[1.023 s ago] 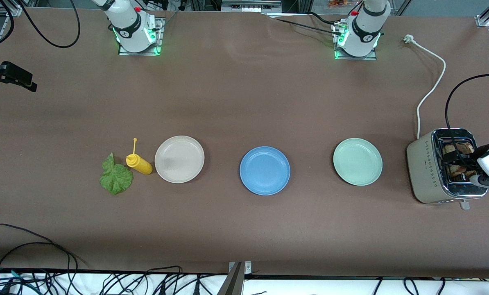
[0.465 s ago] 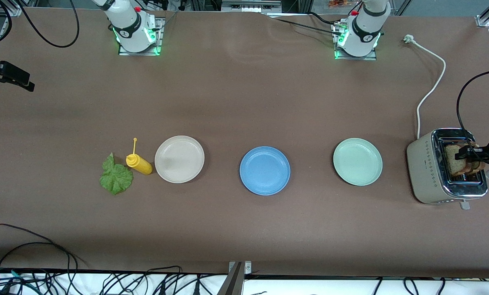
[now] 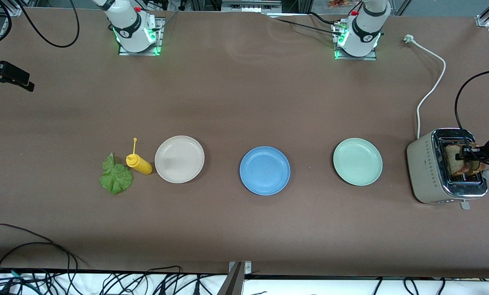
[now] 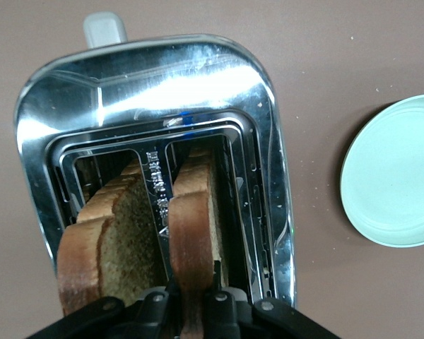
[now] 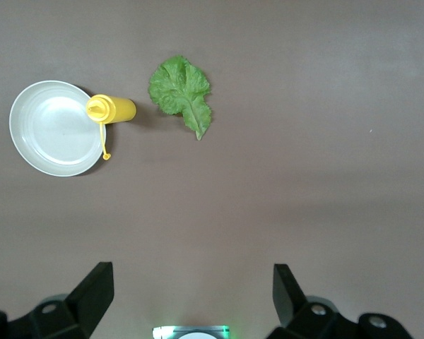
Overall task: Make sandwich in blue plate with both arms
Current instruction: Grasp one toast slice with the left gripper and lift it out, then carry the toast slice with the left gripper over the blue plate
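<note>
My left gripper (image 3: 467, 157) is over the toaster (image 3: 426, 172) and is shut on the top edge of a brown bread slice (image 3: 453, 164), which stands partly raised out of its slot. In the left wrist view the gripper (image 4: 193, 300) pinches that slice (image 4: 191, 226), and a second slice (image 4: 109, 236) stands in the other slot. The blue plate (image 3: 265, 170) sits empty at mid-table. A green lettuce leaf (image 3: 115, 177) lies toward the right arm's end and also shows in the right wrist view (image 5: 182, 92). My right gripper (image 5: 192, 282) is open and empty, held high above the table.
A mint-green plate (image 3: 357, 161) lies between the blue plate and the toaster. A beige plate (image 3: 179, 159) and a yellow squeeze bottle (image 3: 140, 163) lie beside the lettuce. A white cord (image 3: 431, 88) runs from the toaster toward the left arm's base.
My left gripper has closed on the bread slice in the toaster slot. The right arm has barely shifted.
</note>
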